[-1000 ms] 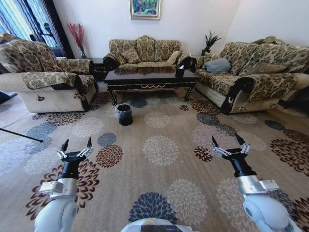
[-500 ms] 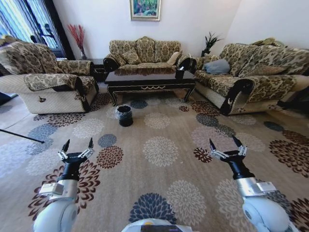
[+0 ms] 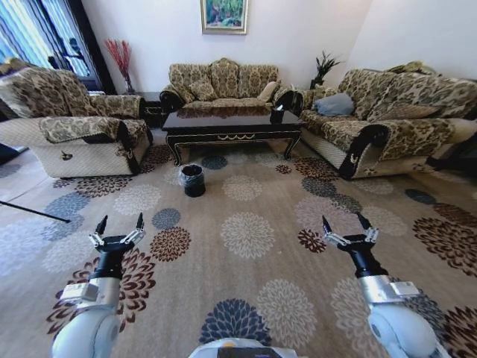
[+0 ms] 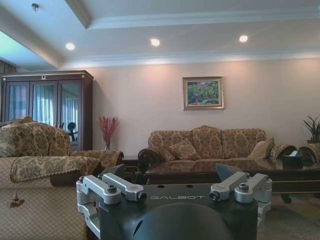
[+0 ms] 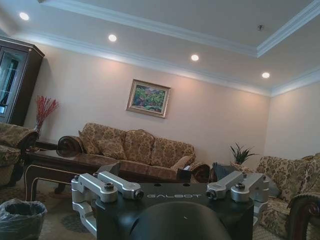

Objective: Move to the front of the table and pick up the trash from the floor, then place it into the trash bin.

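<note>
Since the earlier frame the whole scene sits a little lower and the right hand [image 3: 346, 228] is slightly more to the left; the camera has moved. Both hands hang over the flowered carpet [image 3: 246, 231], the left hand [image 3: 118, 226] and the right one with fingers spread open, holding nothing. The trash bin [image 3: 193, 179] stands on the carpet just before the surface [image 3: 231, 121], between three patterned sofas. Small litter is too small to make out.
</note>
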Tool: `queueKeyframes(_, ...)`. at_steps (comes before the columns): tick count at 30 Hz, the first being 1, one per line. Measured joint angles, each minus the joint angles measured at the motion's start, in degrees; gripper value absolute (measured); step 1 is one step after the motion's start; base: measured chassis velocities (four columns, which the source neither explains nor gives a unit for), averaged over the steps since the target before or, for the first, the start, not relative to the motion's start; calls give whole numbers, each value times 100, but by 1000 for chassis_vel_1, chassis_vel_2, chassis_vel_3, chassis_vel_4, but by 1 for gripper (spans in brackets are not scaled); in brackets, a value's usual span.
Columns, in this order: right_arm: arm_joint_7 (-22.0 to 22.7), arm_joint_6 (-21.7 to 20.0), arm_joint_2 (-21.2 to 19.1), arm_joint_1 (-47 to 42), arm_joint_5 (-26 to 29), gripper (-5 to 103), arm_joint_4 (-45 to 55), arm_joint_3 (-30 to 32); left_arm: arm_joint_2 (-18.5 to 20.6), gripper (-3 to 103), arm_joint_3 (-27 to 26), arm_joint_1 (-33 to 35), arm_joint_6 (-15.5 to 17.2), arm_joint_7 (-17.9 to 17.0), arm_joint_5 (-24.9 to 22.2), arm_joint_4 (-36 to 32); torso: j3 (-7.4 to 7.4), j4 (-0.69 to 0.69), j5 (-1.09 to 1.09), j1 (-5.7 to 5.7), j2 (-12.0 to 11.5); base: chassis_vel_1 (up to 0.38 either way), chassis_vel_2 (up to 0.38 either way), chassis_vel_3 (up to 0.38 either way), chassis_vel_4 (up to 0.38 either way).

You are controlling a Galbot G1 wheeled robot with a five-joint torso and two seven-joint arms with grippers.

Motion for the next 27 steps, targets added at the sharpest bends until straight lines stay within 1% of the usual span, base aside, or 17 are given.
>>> queueKeyframes(8, 8, -2, 120, 73, 21, 100, 8, -13, 4, 100, -23, 1, -6, 0, -23, -48, 96, 0, 0, 67, 164, 0, 0, 0, 0)
queueKeyframes(12, 14, -8, 221, 70, 49, 100, 46, -20, 10, 100, -63, 29, -11, -5, -71, -147, 178, -1, 0, 120, 299, 0, 0, 0, 0)
queueKeyframes(14, 15, -13, 220, 65, 59, 100, 56, -20, 10, 100, -71, 40, -13, -7, -89, -173, 196, 0, 0, 131, 327, 0, 0, 0, 0)
queueKeyframes(18, 15, -67, 160, 28, 87, 100, 119, 13, 8, 100, -106, 50, -51, -28, -117, -199, 245, 0, 1, 165, 410, 0, 0, 0, 0)
queueKeyframes(22, 0, -163, 12, -103, 196, 100, 337, 190, -5, 100, -138, 46, -64, -54, -182, -321, 323, 0, 0, 216, 539, 0, 0, 0, 0)
queueKeyframes(23, 0, -163, 12, -103, 196, 100, 337, 190, -5, 100, -138, 46, -64, -54, -182, -321, 323, 0, 0, 216, 539, 0, 0, 0, 0)
queueKeyframes(27, -20, -289, -182, -228, 459, 100, 584, 452, -75, 100, -141, 20, -19, -51, -222, -456, 392, 0, 0, 268, 660, 0, 0, 0, 0)
